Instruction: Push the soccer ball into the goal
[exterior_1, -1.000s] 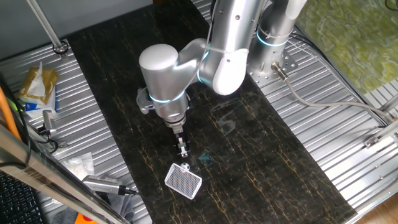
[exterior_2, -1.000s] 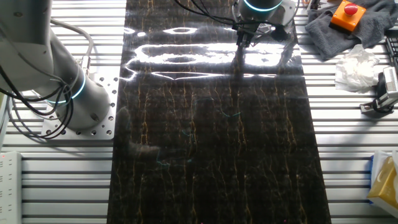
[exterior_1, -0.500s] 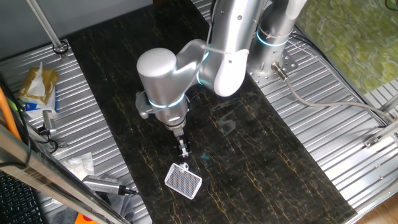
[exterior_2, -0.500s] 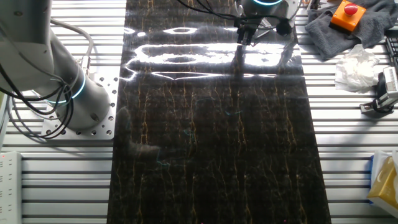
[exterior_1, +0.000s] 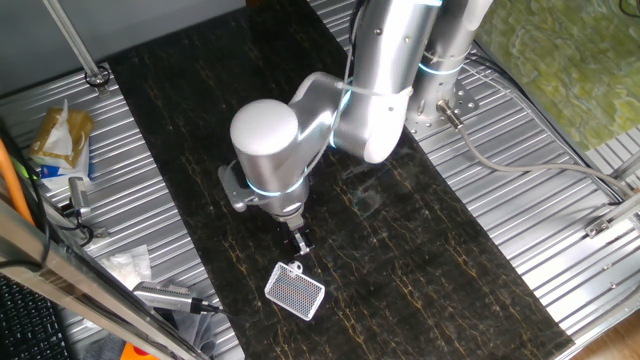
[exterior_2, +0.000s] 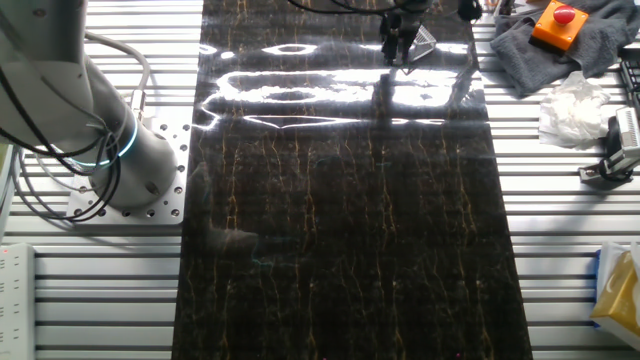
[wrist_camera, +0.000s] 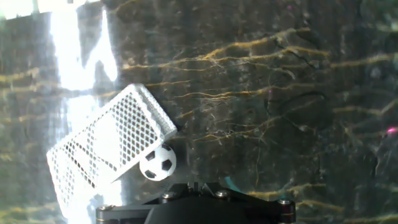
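A: Arm (exterior_1: 270, 150) swung its elbow toward frame right since a second ago; the gripper (exterior_1: 299, 243) barely shifted, just above the goal (exterior_1: 295, 291).

B: Meaning?

A: Likely the push is nearly finished. Surface: dark gold-veined slab (exterior_1: 420, 250), glare at top in the other fixed view, on a ribbed metal table (exterior_1: 560, 240). Grey rag (exterior_2: 585, 45) upper right.

B: Ball?

A: Hand view, lower left: soccer ball (wrist_camera: 158, 163) touching the goal's front edge, not clearly inside.

B: Fingers?

A: Closed, holding nothing.
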